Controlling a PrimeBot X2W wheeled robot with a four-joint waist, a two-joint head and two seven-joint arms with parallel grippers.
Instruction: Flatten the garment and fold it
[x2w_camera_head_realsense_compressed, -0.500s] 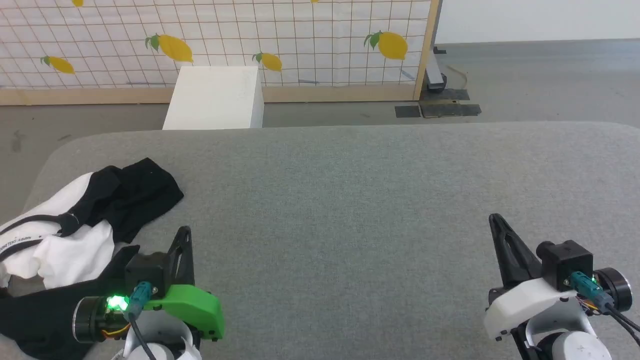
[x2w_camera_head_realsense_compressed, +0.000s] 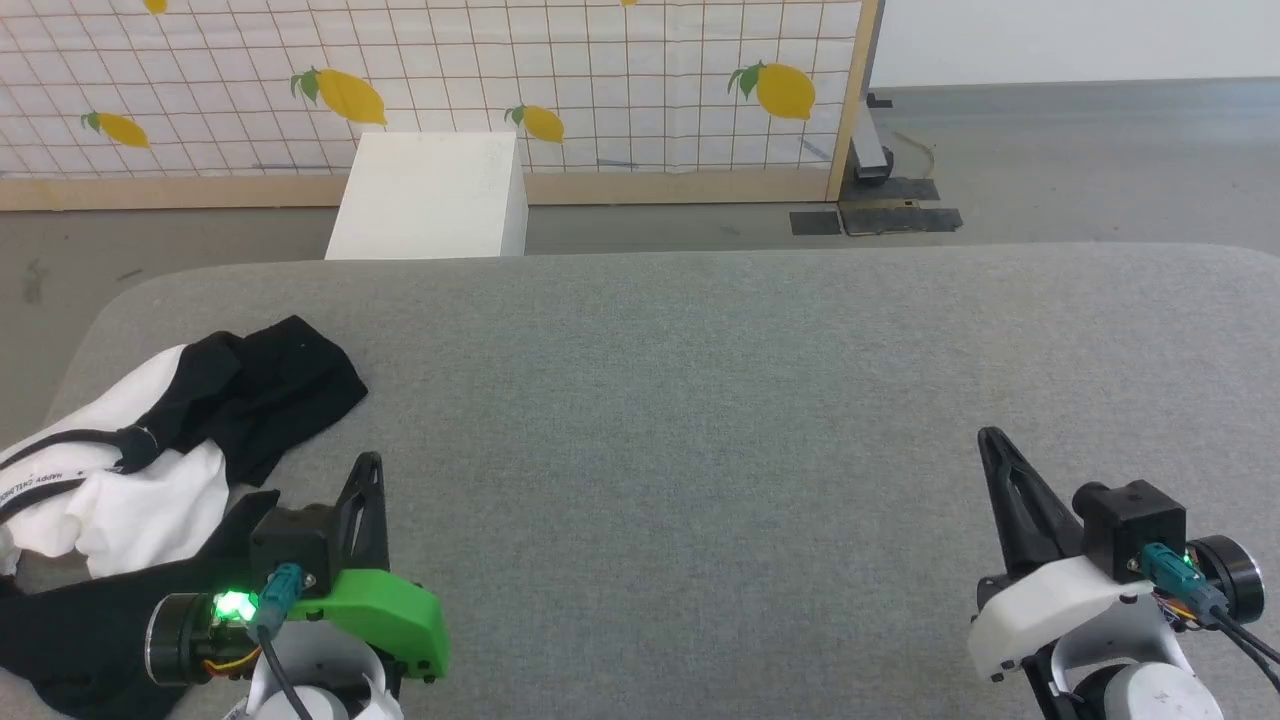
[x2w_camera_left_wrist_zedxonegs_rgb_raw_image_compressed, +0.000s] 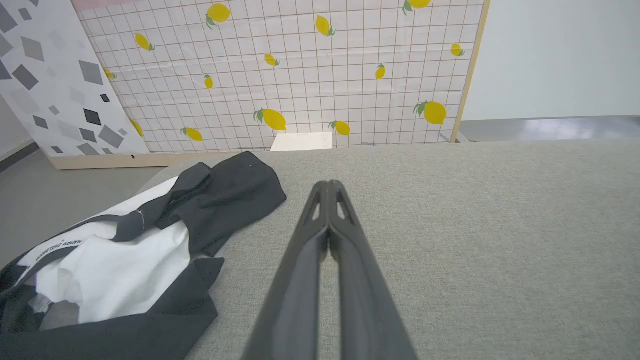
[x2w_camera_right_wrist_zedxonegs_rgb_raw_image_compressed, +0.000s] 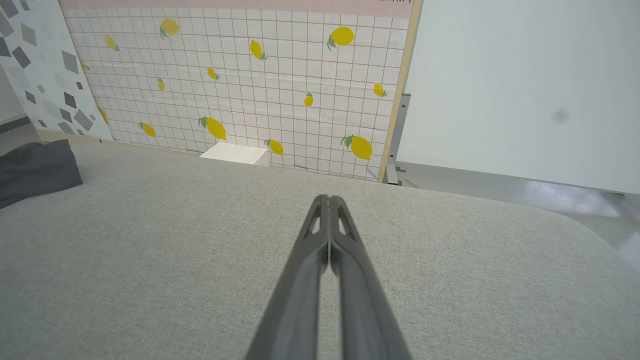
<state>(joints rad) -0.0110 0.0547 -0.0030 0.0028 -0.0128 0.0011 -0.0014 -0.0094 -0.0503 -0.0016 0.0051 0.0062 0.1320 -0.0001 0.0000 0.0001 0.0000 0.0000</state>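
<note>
The garment (x2w_camera_head_realsense_compressed: 150, 470), a white shirt with black sleeves and collar, lies crumpled at the near left corner of the grey table (x2w_camera_head_realsense_compressed: 700, 400); a lettered white strip shows inside its neckband. In the left wrist view the garment (x2w_camera_left_wrist_zedxonegs_rgb_raw_image_compressed: 125, 250) spreads left of my fingers. My left gripper (x2w_camera_head_realsense_compressed: 368, 465) hovers just right of the heap, shut and empty, its fingers pressed together (x2w_camera_left_wrist_zedxonegs_rgb_raw_image_compressed: 328, 186). Far to the right, my right gripper (x2w_camera_head_realsense_compressed: 990, 438) is shut over bare table, fingers meeting (x2w_camera_right_wrist_zedxonegs_rgb_raw_image_compressed: 328, 200). One black edge of the garment (x2w_camera_right_wrist_zedxonegs_rgb_raw_image_compressed: 35, 170) shows at the far left of the right wrist view.
A white box (x2w_camera_head_realsense_compressed: 430, 195) stands on the floor behind the table, before a lemon-print grid panel (x2w_camera_head_realsense_compressed: 600, 80). A metal stand base (x2w_camera_head_realsense_compressed: 880, 200) sits on the grey floor at back right. The table's wide middle and right lie bare.
</note>
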